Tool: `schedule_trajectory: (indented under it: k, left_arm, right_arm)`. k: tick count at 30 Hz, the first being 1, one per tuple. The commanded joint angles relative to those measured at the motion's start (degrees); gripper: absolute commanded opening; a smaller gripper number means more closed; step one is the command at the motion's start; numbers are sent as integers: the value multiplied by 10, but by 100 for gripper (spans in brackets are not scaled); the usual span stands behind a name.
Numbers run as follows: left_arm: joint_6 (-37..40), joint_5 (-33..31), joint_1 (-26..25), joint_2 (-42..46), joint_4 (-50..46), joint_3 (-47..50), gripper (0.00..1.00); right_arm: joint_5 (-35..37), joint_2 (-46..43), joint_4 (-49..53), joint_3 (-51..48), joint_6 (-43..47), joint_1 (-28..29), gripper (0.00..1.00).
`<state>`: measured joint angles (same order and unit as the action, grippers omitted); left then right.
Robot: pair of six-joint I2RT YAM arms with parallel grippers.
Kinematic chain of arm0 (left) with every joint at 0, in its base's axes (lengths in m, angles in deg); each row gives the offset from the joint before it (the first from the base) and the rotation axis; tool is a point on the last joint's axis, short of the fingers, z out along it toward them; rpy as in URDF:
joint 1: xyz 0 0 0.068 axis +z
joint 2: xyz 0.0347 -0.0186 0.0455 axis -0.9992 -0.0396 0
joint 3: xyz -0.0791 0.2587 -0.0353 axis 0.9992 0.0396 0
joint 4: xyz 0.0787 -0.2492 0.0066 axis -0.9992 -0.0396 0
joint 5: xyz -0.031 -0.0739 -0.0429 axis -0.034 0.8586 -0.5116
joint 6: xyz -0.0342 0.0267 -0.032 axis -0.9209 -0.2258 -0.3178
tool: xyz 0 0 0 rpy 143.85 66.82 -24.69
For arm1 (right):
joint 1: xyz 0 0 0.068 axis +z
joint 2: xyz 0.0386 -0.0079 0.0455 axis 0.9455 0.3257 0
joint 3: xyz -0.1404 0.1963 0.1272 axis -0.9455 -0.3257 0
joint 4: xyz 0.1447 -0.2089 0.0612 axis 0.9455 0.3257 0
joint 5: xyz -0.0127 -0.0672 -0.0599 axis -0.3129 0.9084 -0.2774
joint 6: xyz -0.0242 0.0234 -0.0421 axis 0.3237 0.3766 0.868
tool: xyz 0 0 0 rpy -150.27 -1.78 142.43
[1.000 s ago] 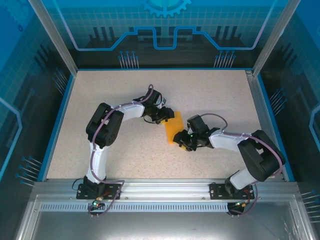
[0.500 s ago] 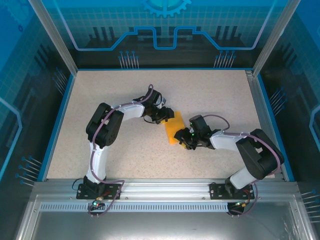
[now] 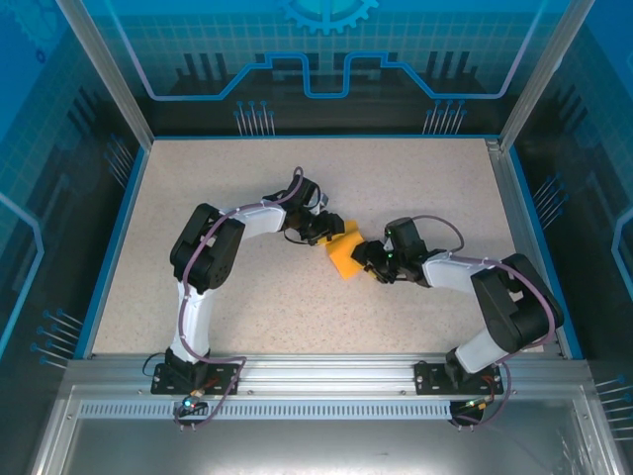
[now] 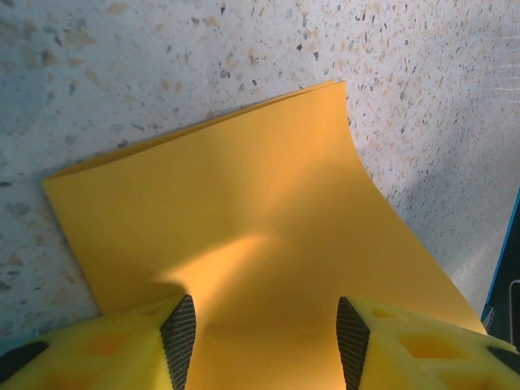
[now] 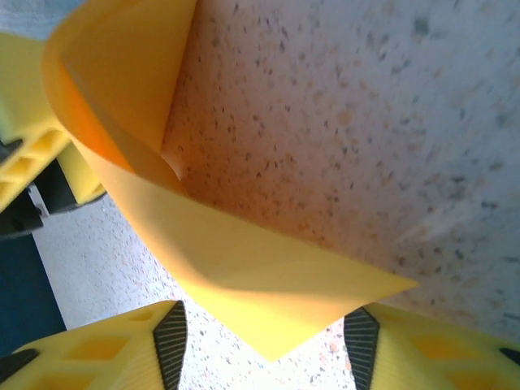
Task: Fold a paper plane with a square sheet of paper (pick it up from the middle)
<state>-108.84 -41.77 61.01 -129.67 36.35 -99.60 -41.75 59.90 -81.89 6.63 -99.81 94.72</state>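
Jaws apart on both sides! Left gripper (image 3: 323, 232) is down at the far-left edge of the paper (image 3: 342, 256), mid-table (image 3: 425, 188), and the sheet runs between its fingers (image 4: 183, 333) and out past both. Right gripper (image 3: 368, 254) is at the right edge, open too, with one loose corner poking between its fingers (image 5: 171, 335), untouched. Paper's doubled over, one flap curling up.

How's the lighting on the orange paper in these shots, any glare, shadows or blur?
Left wrist view: a bright streak crosses the square sheet of paper, its near part in shadow; right wrist view: the curled sheet is dark inside its fold, and the table beside it is washed out to near white; top external view: even light, no glare on the sheet, nothing blurred.
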Motion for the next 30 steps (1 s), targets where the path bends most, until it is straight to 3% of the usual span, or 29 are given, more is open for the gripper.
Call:
schedule_trajectory:
  k: [1,10,25,30]
  left_arm:
    - [6,-1,1,-8,-29,19,53]
    - [6,0,2,-5,-33,18,53]
    - [6,1,1,-4,-36,18,52]
    - [7,2,1,-1,-37,18,52]
  right_arm:
    - [-42,3,7,23,83,-26,64]
    - [-116,28,37,49,186,-55,70]
    - [-212,50,0,51,227,-87,74]
    - [-187,68,30,56,217,-84,72]
